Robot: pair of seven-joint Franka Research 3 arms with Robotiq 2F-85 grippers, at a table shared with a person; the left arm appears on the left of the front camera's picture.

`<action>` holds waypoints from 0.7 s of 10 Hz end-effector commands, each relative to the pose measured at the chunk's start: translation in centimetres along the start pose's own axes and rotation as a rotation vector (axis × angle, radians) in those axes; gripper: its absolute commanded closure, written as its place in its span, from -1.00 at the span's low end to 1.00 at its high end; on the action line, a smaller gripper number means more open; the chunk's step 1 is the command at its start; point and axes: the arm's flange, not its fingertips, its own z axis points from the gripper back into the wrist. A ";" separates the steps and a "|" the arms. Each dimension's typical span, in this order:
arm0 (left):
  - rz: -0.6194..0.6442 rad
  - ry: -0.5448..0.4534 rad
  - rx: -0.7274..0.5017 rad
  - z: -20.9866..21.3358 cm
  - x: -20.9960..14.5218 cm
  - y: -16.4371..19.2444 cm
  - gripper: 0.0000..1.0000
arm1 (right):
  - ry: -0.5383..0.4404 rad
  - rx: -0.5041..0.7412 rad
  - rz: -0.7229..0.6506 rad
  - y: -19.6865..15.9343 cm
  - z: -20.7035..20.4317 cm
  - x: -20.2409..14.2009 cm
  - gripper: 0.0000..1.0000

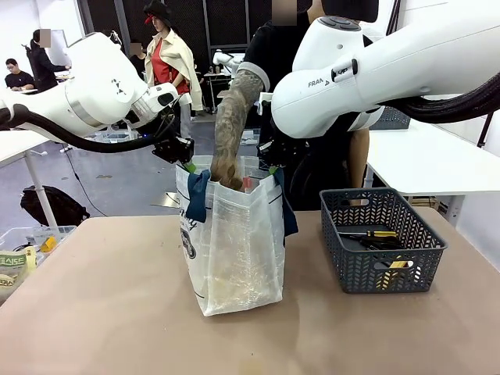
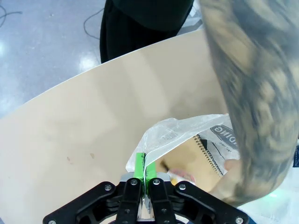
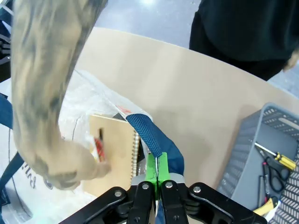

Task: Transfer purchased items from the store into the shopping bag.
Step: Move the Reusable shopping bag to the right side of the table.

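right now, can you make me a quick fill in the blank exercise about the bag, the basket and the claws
1. The left claw is shut on the shopping bag rim, and the right claw is ____ on the rim by the navy strap.
2. The person's hand is ____ the bag.
3. The basket stands on the robot's ____ side of the bag.
4. In the basket lies a screwdriver with a ____ handle.

Missing words: shut; inside; right; yellow
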 end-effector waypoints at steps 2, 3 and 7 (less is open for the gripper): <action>0.015 0.002 0.008 0.3 -0.2 0.2 1.00 | -0.003 -0.002 -0.007 -0.2 0.2 0.1 1.00; 0.015 0.002 0.008 0.3 -0.2 0.2 1.00 | -0.003 -0.002 -0.007 -0.2 0.2 0.1 1.00; 0.015 0.002 0.008 0.3 -0.2 0.2 1.00 | -0.003 -0.002 -0.007 -0.2 0.2 0.1 1.00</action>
